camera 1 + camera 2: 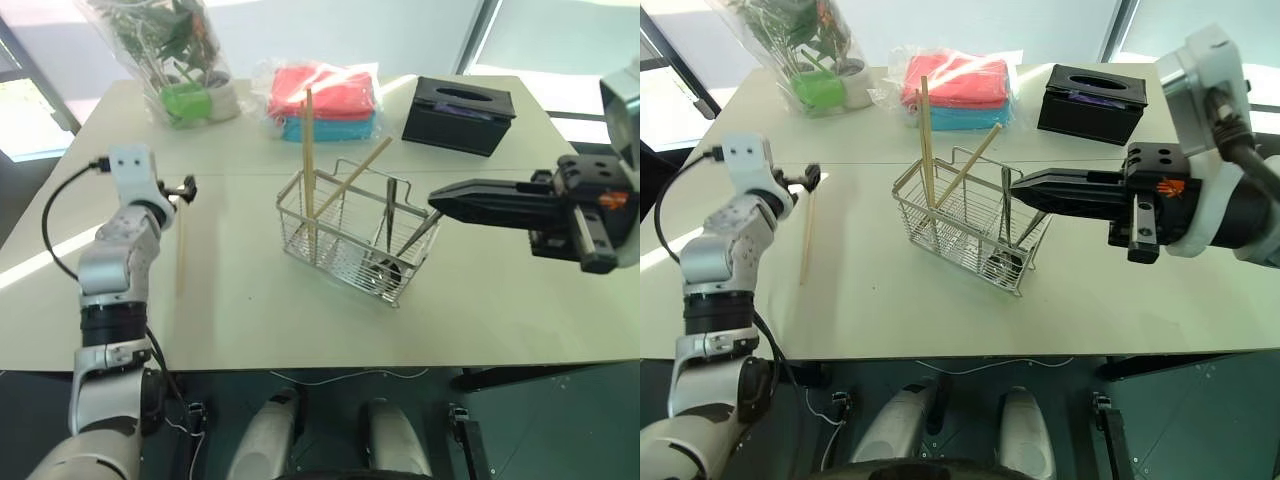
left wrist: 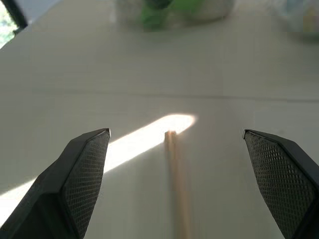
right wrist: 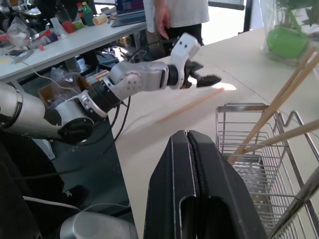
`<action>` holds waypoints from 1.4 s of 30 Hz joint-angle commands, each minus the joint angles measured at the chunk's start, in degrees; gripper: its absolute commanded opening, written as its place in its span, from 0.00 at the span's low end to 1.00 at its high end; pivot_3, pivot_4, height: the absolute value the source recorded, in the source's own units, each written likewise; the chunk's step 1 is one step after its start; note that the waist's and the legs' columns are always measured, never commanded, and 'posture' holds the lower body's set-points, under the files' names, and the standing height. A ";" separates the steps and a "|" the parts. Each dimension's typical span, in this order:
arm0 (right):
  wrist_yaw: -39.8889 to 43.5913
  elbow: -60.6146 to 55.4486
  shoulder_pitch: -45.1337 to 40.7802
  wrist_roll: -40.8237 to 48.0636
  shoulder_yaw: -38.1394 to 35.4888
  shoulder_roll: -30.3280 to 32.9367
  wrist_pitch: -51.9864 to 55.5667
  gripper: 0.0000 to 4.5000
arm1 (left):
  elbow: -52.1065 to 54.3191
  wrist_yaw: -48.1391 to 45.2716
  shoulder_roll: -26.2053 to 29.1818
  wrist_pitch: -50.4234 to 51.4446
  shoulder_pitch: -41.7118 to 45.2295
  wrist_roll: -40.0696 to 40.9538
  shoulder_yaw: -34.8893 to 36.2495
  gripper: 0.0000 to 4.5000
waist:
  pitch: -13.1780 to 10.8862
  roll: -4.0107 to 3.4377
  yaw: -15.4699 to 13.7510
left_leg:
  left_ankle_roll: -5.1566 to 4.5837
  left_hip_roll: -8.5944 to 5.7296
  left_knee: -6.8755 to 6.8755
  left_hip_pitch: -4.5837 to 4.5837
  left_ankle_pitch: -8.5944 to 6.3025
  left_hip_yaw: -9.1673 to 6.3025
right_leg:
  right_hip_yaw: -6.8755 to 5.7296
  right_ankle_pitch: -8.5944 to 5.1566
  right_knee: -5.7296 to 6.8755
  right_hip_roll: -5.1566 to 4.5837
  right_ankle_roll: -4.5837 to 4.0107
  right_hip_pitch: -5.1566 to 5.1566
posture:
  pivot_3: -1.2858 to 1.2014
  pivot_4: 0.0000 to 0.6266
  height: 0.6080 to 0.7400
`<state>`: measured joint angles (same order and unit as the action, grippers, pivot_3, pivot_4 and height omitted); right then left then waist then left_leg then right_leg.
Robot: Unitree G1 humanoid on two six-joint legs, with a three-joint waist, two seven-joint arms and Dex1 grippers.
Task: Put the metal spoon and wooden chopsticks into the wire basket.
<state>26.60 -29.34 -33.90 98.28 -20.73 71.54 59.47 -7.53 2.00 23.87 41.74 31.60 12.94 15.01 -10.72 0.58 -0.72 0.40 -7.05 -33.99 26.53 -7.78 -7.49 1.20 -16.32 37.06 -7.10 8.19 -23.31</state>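
Desk (image 1: 300,320): pale surface carrying all items, with a seam running left to right across its middle.
Left end effector (image 1: 186,187): hovers over the left part of the desk, fingers (image 2: 84,174) spread wide apart and gripping nothing.
Loose chopstick (image 1: 806,240): one of the wooden chopsticks, lying flat on the desk at the left, running near to far. Its far end sits below the spread left fingers, in the gap between them, as the left wrist view shows.
Plant (image 1: 185,60): wrapped in clear film, with a green pot, at the far left of the desk.
Cloth stack (image 1: 325,100): red over blue, in a clear bag, far centre.
Wire basket (image 1: 350,235): stands at the centre of the desk, well to the right of the loose chopstick.
Chopsticks in basket (image 1: 310,160): three sticks stand in the left part of the basket. Two are nearly upright; the third leans to the right.
Metal spoon (image 1: 390,215): stands in the right part of the basket, handle up; the exact compartment cannot be told.
Tissue box (image 1: 458,115): black, far right of centre, behind the basket.
Right end effector (image 1: 440,200): fingers pressed together, empty, pointing left, level, tip just beside the right end of the basket above the desk.
Person (image 3: 174,15): stands beyond another table in the background of the right wrist view.
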 commanded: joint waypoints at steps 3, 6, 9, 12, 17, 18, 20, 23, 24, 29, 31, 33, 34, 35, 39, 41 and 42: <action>-1.67 0.02 -2.79 0.86 2.17 0.20 -1.71 0.00 | 7.26 3.39 -2.13 5.57 -3.28 -0.82 1.38 1.00 | -0.01 0.03 -0.07 | 0.01 0.00 0.00 0.05 0.00 -0.02 | -0.03 0.00 0.00 0.00 -0.02 -0.03 | 0.52 0.24 1.00; -1.92 0.51 -3.71 0.17 3.54 -0.28 -1.73 0.00 | 7.89 3.14 -2.48 8.18 -3.55 -0.40 1.34 1.00 | -0.01 0.02 -0.05 | 0.01 0.00 0.01 0.04 0.00 -0.01 | -0.02 0.01 0.00 0.01 -0.05 -0.05 | 0.52 0.24 1.00; -1.53 1.15 -4.01 -0.83 4.03 -0.52 -1.56 0.00 | 7.73 3.66 -1.96 13.17 -2.65 -0.61 1.56 1.00 | -0.01 0.02 -0.02 | 0.01 0.00 0.02 0.03 -0.01 0.00 | -0.01 0.00 -0.01 0.01 -0.06 -0.04 | 0.52 0.24 1.00; -1.17 1.32 -3.41 -1.40 3.48 -0.55 -1.49 0.00 | 8.10 3.98 -0.95 22.99 0.13 -0.22 2.11 1.00 | -0.01 0.02 -0.05 | 0.01 0.00 0.02 0.03 0.00 0.00 | -0.01 0.00 0.00 0.02 -0.05 -0.04 | 0.52 0.24 1.00; -0.75 1.18 -1.48 -2.44 2.02 -0.94 -1.65 0.00 | 8.68 4.77 -0.26 38.77 6.79 -0.93 3.39 1.00 | -0.01 0.02 -0.01 | 0.01 0.00 0.02 0.02 0.00 0.00 | -0.02 0.01 0.00 0.09 -0.02 -0.04 | 0.52 0.24 1.00; -0.75 1.06 -1.07 -2.52 1.73 -1.07 -1.75 0.00 | 8.70 4.74 0.30 40.86 7.72 -1.34 2.81 1.00 | -0.01 0.02 -0.02 | 0.01 0.00 0.02 0.03 0.00 0.00 | -0.02 0.03 0.01 0.11 0.02 -0.05 | 0.52 0.24 1.00; -0.75 0.89 -0.42 -2.73 1.26 -1.31 -1.98 0.00 | 8.30 4.67 1.17 44.65 9.49 -2.15 1.86 1.00 | -0.01 0.02 0.05 | 0.01 0.00 0.02 0.02 0.00 0.00 | -0.02 0.07 0.01 0.16 0.09 -0.05 | 0.52 0.24 1.00; -0.74 0.63 0.58 -3.14 0.61 -1.77 -2.35 0.00 | 7.09 3.77 1.42 47.84 11.35 -2.62 2.26 1.00 | -0.01 0.02 0.06 | 0.02 0.00 0.03 0.01 0.00 0.00 | -0.01 0.08 0.02 0.17 0.10 -0.06 | 0.52 0.24 1.00; -0.65 0.58 0.95 -3.36 0.34 -1.86 -2.40 0.00 | 6.77 3.38 1.27 47.88 11.39 -2.56 2.78 1.00 | -0.01 0.03 0.03 | 0.02 0.00 0.03 0.01 0.00 0.01 | 0.00 0.08 0.02 0.17 0.10 -0.05 | 0.52 0.24 1.00; -0.30 0.52 2.66 -4.22 -1.19 -1.97 -2.47 0.00 | 5.83 2.78 0.10 49.64 10.69 -3.50 5.61 1.00 | -0.01 0.02 0.03 | 0.02 0.00 0.03 0.00 0.00 0.01 | 0.01 0.08 0.01 0.15 0.10 -0.05 | 0.52 0.24 1.00; -0.06 0.58 3.18 -4.51 -1.70 -1.89 -2.49 0.00 | 5.33 2.46 -1.13 50.28 10.50 -3.50 8.03 1.00 | 0.00 0.01 0.03 | 0.02 0.01 0.04 -0.01 0.00 0.01 | 0.01 0.07 0.02 0.13 0.09 -0.05 | 0.52 0.24 1.00; 0.08 0.59 3.45 -4.79 -1.93 -1.83 -2.53 0.00 | 5.30 2.27 -1.58 50.12 10.03 -3.82 9.01 0.88 | 0.01 0.00 0.02 | 0.02 0.00 0.04 -0.02 0.00 0.02 | 0.01 0.07 0.01 0.11 0.08 -0.04 | 0.52 0.24 1.00; 0.10 0.61 3.44 -4.90 -1.93 -1.82 -2.57 0.00 | 5.26 2.26 -2.02 50.36 9.96 -3.98 9.93 0.80 | 0.01 0.00 0.04 | 0.02 0.00 0.04 -0.02 0.00 0.02 | 0.01 0.07 0.01 0.11 0.09 -0.03 | 0.52 0.24 1.00; 0.08 0.64 3.35 -5.00 -1.85 -1.81 -2.60 0.00 | 5.43 2.15 -2.05 50.32 9.75 -4.16 10.25 0.68 | 0.02 0.00 0.08 | 0.02 0.00 0.04 -0.03 0.00 0.02 | 0.01 0.07 0.01 0.10 0.09 -0.02 | 0.52 0.24 1.00; 0.00 0.73 2.85 -5.36 -1.39 -1.92 -2.70 0.00 | 5.49 2.01 -2.09 50.33 9.51 -4.60 11.49 0.24 | 0.04 -0.04 0.21 | 0.02 0.01 0.05 -0.08 -0.01 0.03 | 0.04 0.07 0.03 0.10 0.09 -0.01 | 0.52 0.24 1.00; 0.03 0.70 2.74 -5.53 -1.26 -2.02 -2.73 0.00 | 5.52 2.07 -2.09 50.38 9.54 -4.95 12.19 0.02 | 0.04 -0.04 0.15 | 0.02 0.01 0.05 -0.08 -0.01 0.02 | 0.04 0.07 0.03 0.09 0.08 -0.01 | 0.52 0.24 1.00; 0.06 0.68 2.73 -5.59 -1.25 -2.05 -2.73 0.00 | 5.61 2.04 -2.12 50.46 9.55 -5.14 12.45 0.01 | 0.04 -0.04 0.12 | 0.02 0.01 0.05 -0.08 -0.01 0.03 | 0.04 0.07 0.03 0.09 0.08 -0.01 | 0.52 0.24 1.00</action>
<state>26.34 -28.44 -29.98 92.52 -20.59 69.62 58.20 -1.24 3.72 21.70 90.81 42.48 9.41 26.20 -10.69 0.54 -0.59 0.42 -7.04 -33.94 26.45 -7.79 -7.46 1.24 -16.25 37.09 -7.01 8.27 -23.32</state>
